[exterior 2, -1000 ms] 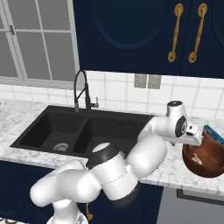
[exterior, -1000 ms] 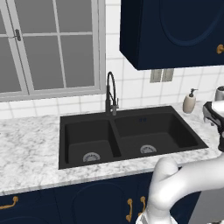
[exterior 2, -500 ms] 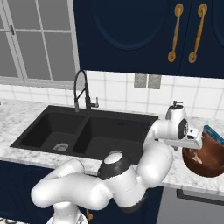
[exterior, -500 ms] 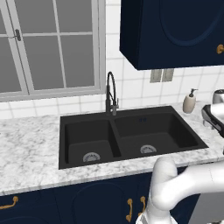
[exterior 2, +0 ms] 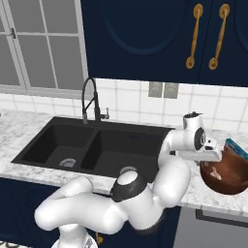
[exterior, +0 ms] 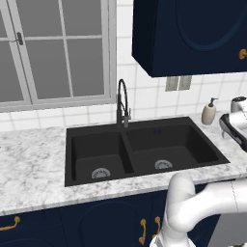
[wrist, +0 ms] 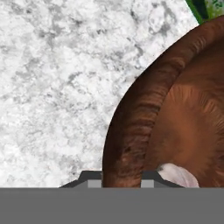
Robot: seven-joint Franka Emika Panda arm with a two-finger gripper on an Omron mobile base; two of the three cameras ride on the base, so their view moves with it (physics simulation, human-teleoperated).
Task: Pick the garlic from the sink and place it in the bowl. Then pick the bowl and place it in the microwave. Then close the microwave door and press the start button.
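Straddling the rim of the bowl [wrist: 175, 118], the fingers [wrist: 121, 179] are seen in the hand view with one tip outside the wall and one inside; they are closed on that rim, though a firm grasp cannot be confirmed from this picture. A pale lump, taken to be the garlic [wrist: 178, 176], lies inside the bowl just beside the inner tip. The marble counter [wrist: 57, 87] spreads to the left of the bowl, and a green-edged thing [wrist: 205, 8] peeks out at the far corner.

In the left base view the sink [exterior: 144, 149] is shown with both basins bare of garlic, the faucet [exterior: 122, 103] standing behind the divider. A soap bottle [exterior: 209, 112] stands on the counter to the right, and the hand is seen at the right edge of the picture.

In the right base view the hand is held level over the left rim of the bowl [exterior 2: 227, 169], which is just being lifted off the counter [exterior 2: 29, 123] well right of the sink [exterior 2: 92, 145]. Compared with the pictures of a moment earlier, the hand, already at the bowl's rim, has begun to rise with the bowl, and the fingers have been drawn together from wide open.

The garlic step is therefore judged done; the bowl is being taken for lifting toward the microwave.
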